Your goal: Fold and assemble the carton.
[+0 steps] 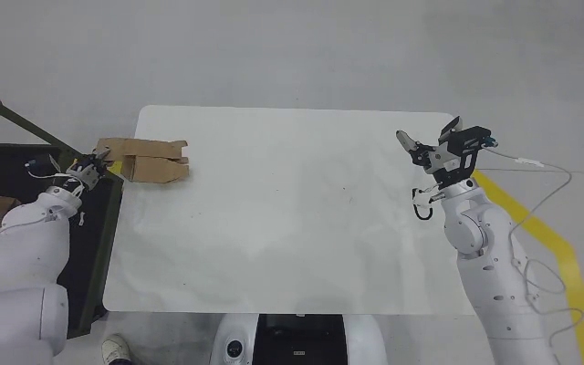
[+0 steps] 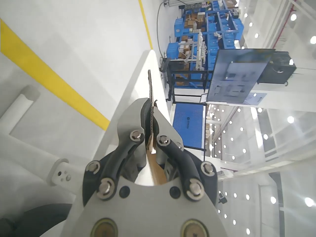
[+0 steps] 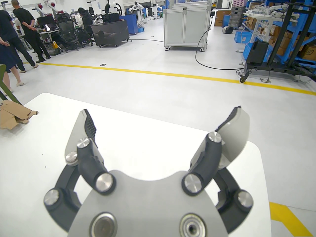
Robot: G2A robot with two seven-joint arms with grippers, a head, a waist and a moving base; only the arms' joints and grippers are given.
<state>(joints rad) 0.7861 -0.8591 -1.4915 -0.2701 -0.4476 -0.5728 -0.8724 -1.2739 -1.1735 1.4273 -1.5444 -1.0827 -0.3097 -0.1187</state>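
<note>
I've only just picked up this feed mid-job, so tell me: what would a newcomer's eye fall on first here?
The flattened brown carton stands out most. It is held up over the far left corner of the white table, with the left end effector shut on its edge. Across the table, the right end effector hangs wide open over the far right corner, well apart from the carton.
</note>
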